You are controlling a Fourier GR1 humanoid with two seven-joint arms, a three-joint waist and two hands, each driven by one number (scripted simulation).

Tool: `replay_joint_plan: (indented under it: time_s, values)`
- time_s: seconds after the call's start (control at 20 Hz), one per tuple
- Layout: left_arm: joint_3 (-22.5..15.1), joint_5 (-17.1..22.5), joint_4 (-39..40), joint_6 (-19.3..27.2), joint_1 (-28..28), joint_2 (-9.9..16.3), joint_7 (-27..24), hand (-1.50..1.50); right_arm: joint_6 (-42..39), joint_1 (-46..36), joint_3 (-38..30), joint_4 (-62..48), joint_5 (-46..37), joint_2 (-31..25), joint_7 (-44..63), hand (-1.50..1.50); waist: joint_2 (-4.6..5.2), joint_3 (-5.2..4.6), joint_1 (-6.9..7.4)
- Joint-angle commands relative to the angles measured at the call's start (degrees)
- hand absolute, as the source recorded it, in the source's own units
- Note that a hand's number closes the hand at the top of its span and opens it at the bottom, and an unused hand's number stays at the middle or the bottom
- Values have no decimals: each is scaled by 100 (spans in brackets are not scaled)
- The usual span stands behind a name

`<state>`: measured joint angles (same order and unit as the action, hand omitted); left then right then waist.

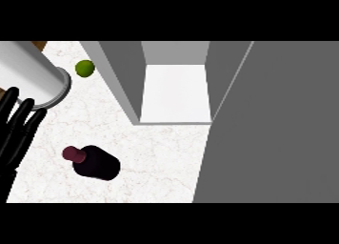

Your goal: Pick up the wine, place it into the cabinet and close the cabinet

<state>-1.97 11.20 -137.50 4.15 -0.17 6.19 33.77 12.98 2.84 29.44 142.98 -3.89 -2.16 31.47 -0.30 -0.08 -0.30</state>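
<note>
as the wine (95,162) stands just right of the left hand (11,133), whose straight fingers hold nothing, this hand seems nearer.

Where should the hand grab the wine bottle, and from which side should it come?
Judging by this view, grip the wine bottle around its wide dark body, below the narrow maroon cap. It stands upright on the counter with bare surface all round, so come in level from the side, fingers wrapping the body. The left hand is nearest.

one wine bottle (96,163), one lime (84,68), one cabinet (176,81)
</note>
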Motion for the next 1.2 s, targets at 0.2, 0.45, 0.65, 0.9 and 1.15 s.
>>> replay_joint_plan:
  time_s: [0.2, 0.45, 0.65, 0.9, 1.15]
  values:
    - [-2, -30, 21, -217, 443, -139, -444, -150, 247, -395, -30, 816, -822, -329, 738, -150, 7, -2, 9]
    - [335, 267, 374, -518, 561, -42, -773, -150, 504, -219, 115, 1022, -861, -510, 746, -150, 2, -2, -21]
    - [184, 82, 913, -689, 807, -221, -1366, -150, 566, -584, 34, 909, -787, -592, 916, -150, 11, -3, -8]
    - [421, 19, 1374, -952, 903, -143, -2001, -150, 762, -710, 218, 862, -918, -667, 996, -150, 7, -2, -6]
    - [493, -83, 1765, -1006, 1116, -181, -2291, -150, 959, -417, 552, 1261, -1096, -895, 1080, -150, -12, -2, -45]
